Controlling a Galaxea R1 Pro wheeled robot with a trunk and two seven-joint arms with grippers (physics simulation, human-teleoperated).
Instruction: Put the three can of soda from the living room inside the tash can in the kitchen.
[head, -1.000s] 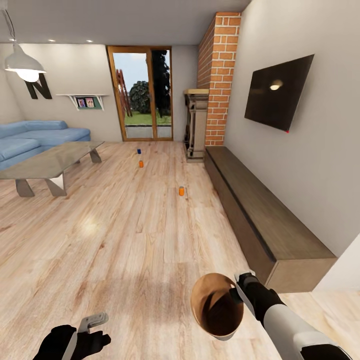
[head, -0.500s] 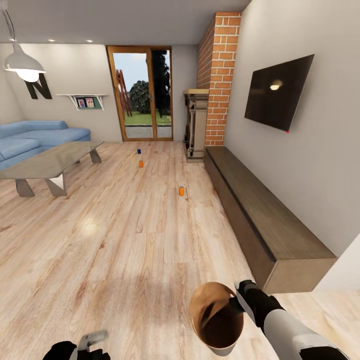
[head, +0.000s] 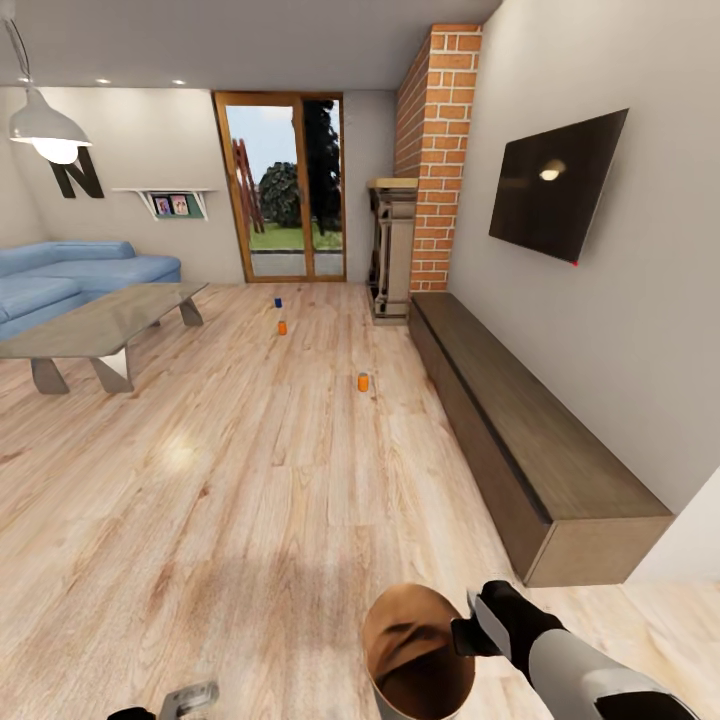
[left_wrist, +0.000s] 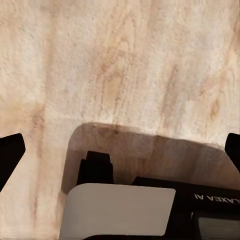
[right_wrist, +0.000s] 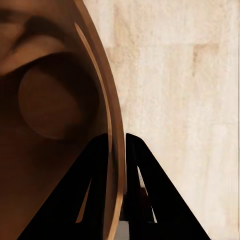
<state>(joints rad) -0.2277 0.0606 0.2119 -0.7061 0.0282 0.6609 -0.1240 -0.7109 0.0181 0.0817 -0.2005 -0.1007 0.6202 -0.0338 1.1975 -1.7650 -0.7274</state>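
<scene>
Three cans of soda stand on the living room's wood floor in the head view: a dark blue can (head: 279, 302) farthest off, an orange can (head: 282, 327) just before it, and a second orange can (head: 363, 381) nearer and to the right. My right gripper (head: 468, 634) is shut on the rim of the tash can (head: 413, 650), which hangs low at the bottom of that view, its orange-brown inside (right_wrist: 50, 100) facing the camera. In the right wrist view both fingers (right_wrist: 97, 165) pinch the rim. My left gripper (head: 186, 698) is at the bottom edge, its fingertips (left_wrist: 10, 152) wide apart with nothing between them.
A glass coffee table (head: 100, 325) and blue sofa (head: 70, 272) stand at the left. A long low wooden bench (head: 520, 430) runs along the right wall under the TV (head: 555, 185). Brick chimney (head: 436, 150) and glass doors (head: 285, 190) are at the far end.
My right arm has lowered the tash can and shifted it slightly left. My left gripper has sunk toward the bottom edge of the head view. The cans have not moved.
</scene>
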